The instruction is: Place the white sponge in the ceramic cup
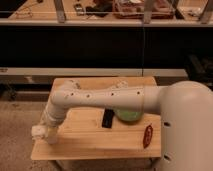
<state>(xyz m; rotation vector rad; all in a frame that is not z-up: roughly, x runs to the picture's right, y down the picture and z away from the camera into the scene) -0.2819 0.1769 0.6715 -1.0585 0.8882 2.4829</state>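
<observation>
Smooth off-white rounded arm — small dark dots along it (pale, blocky tool (42, 132)).
</observation>
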